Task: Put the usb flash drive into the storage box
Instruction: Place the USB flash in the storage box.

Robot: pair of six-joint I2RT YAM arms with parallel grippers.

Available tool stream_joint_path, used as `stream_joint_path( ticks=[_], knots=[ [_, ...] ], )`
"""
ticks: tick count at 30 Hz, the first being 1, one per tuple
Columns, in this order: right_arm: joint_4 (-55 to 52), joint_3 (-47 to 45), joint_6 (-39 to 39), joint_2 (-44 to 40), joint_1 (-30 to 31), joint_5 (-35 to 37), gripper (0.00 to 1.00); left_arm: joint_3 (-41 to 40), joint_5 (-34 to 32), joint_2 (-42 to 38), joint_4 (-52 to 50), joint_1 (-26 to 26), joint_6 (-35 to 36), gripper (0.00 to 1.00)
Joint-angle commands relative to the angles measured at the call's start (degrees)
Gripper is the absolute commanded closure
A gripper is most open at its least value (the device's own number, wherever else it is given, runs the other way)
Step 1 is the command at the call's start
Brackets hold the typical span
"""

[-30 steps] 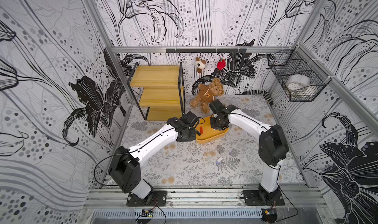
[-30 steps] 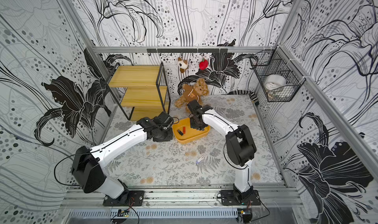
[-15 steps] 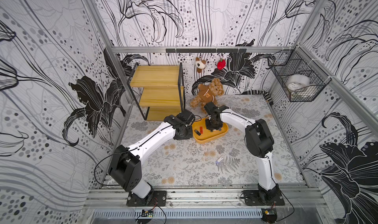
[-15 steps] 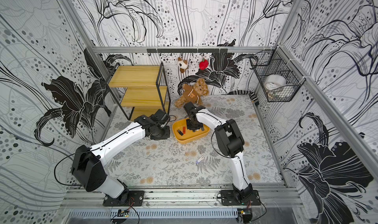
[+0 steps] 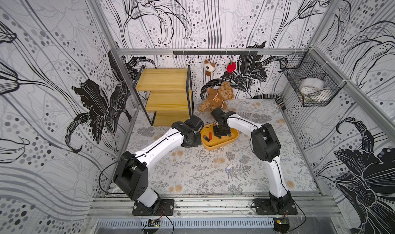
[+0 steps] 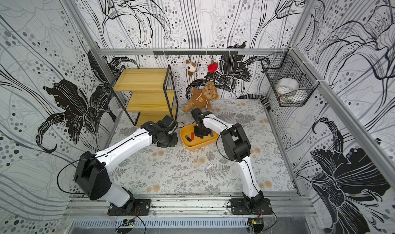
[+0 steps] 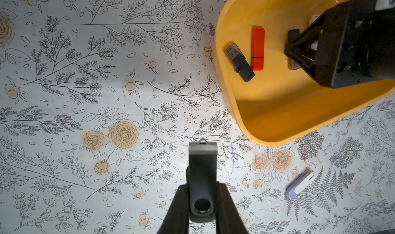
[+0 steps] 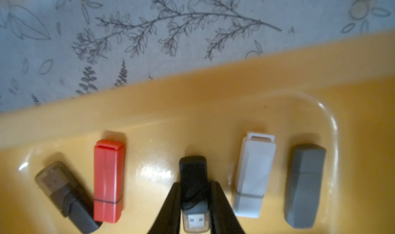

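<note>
In both top views the storage box [image 5: 215,147] [image 6: 198,146] sits on the counter [image 5: 188,175], in front of a teddy bear [image 5: 217,96]. A red flash drive [image 5: 210,135] and a smoky flash drive [image 5: 206,138] lie side by side inside it. The right arm [image 5: 241,121] reaches down into the box and hides most of the rest. The left arm [image 5: 162,143] ends just beside the box, outside it. A lilac flash drive [image 5: 229,166] lies alone on the counter, well apart from the box. On the side wall a wire basket [image 5: 320,103] holds a roll of tape [image 5: 311,85].

The left wrist view shows what the top views hide. The left claw [image 7: 202,187] is clamped on a grey swivel flash drive [image 7: 202,171], above bare counter near the box's rim and not in the box. The right claw [image 7: 295,51] stands inside the box.

In the right wrist view the right claw is closed on a black flash drive [image 8: 193,179], low inside the box with its clear-capped plug toward the camera. This view best shows a white flash drive [image 8: 253,175] and a grey capped flash drive [image 8: 303,186] on the box floor to one side of the held drive. The red and smoky drives lie on the other side. I cannot tell whether the held drive touches the floor.
</note>
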Motion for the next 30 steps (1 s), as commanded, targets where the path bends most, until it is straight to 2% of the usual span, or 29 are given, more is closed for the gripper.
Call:
stream_joint_path(
  ticks=[1, 15, 19, 23, 26, 30],
  knots=[
    [-1.26, 0.73, -0.20, 2.15, -0.46, 1.60, 1.00, -0.79, 0.27, -0.79, 1.43, 0.23, 0.53, 1.00],
    [-2.46, 1.57, 0.40, 3.07, -1.27, 2.87, 1.00, 2.08, 0.90, 1.85, 1.90, 0.18, 1.27, 1.00],
    [-2.15, 1.00, 0.53, 1.99, -1.28, 3.47, 0.75, 3.33, 0.94, 2.74, 1.85, 0.22, 1.59, 1.00],
    [-1.44, -0.02, 0.74, -0.07, -1.33, 4.03, 0.58, 3.86, 0.95, 2.82, 1.87, 0.24, 1.94, 1.00],
    [-2.01, 0.34, 1.51, -1.98, -1.45, 4.79, 0.56, 4.37, 2.06, 3.84, 1.18, 0.39, 2.53, 1.00],
    [1.67, -4.19, 4.46, -10.39, -1.40, 6.42, 0.54, 7.77, 2.47, 6.64, -0.16, 0.34, 4.49, 1.00]
  ],
)
